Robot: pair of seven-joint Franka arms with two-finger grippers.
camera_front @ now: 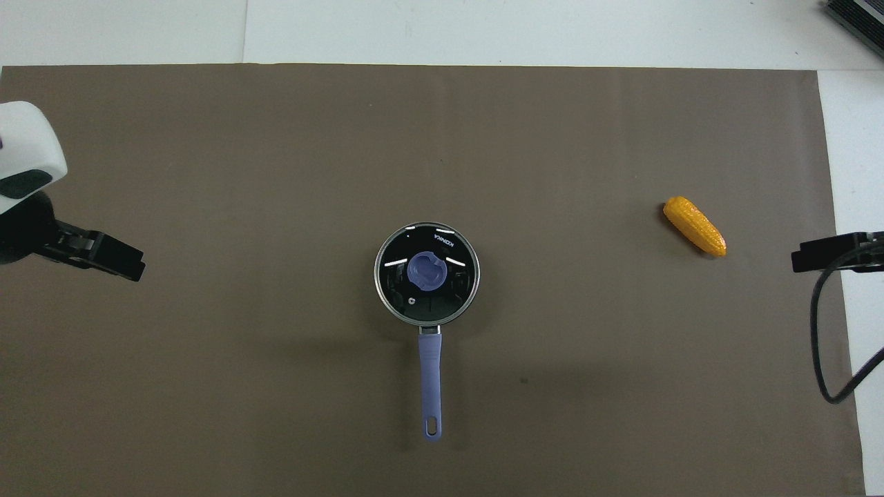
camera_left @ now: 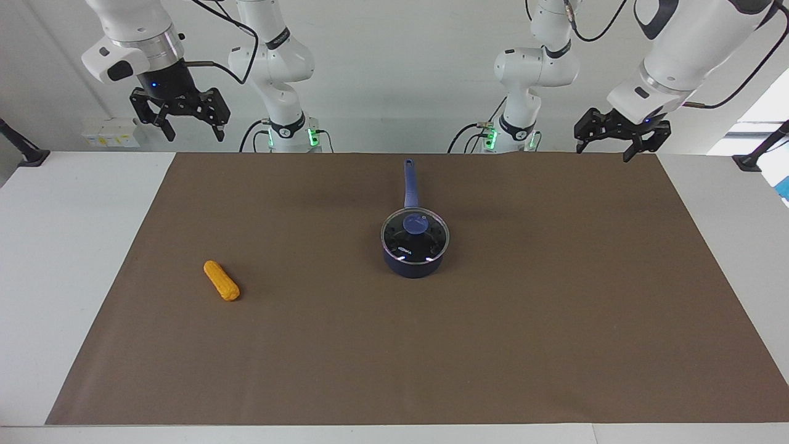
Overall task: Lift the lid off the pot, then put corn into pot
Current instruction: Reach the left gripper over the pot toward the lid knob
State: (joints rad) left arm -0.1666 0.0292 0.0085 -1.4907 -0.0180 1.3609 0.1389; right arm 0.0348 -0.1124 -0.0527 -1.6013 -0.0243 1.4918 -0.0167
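The dark blue pot (camera_left: 412,269) stands mid-mat, its long blue handle (camera_left: 409,184) pointing toward the robots. On it rests the glass lid (camera_left: 428,245) with its blue knob (camera_left: 415,224). The yellow-orange corn (camera_left: 221,280) lies on the mat toward the right arm's end, well apart from the pot. My left gripper (camera_left: 604,152) hangs open and empty in the air over the mat, at the left arm's end. High over its own end of the table, my right gripper (camera_left: 193,133) waits open and empty.
A brown mat (camera_left: 493,345) covers most of the white table (camera_left: 61,259). A black cable (camera_front: 825,345) loops down from the right arm near the mat's edge. A dark device (camera_front: 856,21) sits at the table corner farthest from the robots.
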